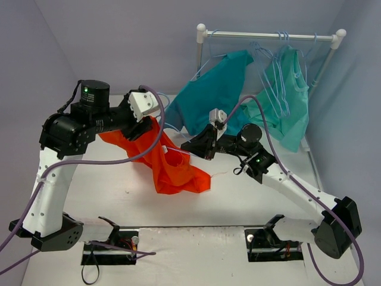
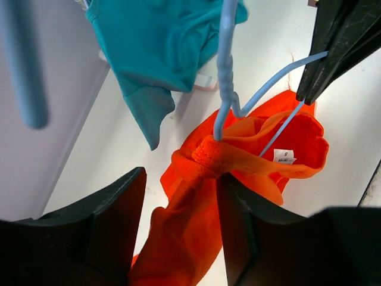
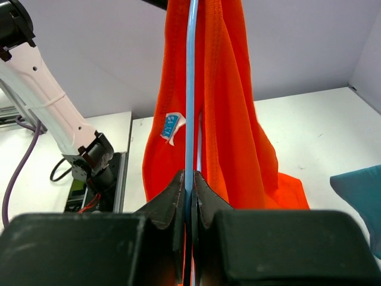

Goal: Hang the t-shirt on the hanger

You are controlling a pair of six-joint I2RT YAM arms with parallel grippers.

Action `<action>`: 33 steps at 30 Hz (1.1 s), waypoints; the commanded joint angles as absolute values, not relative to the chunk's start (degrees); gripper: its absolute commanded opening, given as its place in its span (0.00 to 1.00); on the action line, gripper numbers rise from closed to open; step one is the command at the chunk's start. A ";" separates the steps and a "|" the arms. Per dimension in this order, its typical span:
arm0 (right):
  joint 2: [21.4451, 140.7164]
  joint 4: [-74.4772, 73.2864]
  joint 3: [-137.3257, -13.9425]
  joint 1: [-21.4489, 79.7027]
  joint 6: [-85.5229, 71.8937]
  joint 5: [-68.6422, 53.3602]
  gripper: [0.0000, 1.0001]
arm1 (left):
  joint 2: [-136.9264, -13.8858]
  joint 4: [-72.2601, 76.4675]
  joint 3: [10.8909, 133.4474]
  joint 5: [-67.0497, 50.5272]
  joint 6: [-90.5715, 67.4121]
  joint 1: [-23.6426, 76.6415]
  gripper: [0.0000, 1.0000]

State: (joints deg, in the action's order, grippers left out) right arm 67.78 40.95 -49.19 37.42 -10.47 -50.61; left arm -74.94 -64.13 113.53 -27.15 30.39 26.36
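Pinching the thin pale blue wire hanger (image 3: pixel 190 89), the right fingers (image 3: pixel 169 199) are closed; the left fingers (image 2: pixel 113 220) stand apart around the bright orange-red fabric t-shirt (image 2: pixel 178 238).

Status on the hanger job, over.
Right tool shut on hanger. Left tool around t-shirt fabric, grip unclear. Hanger partly inside the neck. Nothing blocking; teal shirt hangs behind.
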 commanded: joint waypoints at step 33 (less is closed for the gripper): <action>63.50 23.79 -52.14 30.73 -23.10 -14.55 0.67 | -58.18 -37.59 83.97 -18.72 20.14 26.01 0.00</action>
State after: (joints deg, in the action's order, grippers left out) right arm 67.50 26.18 -49.63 28.44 -15.58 -28.09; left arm -60.99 -48.97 84.28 -22.01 23.87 25.87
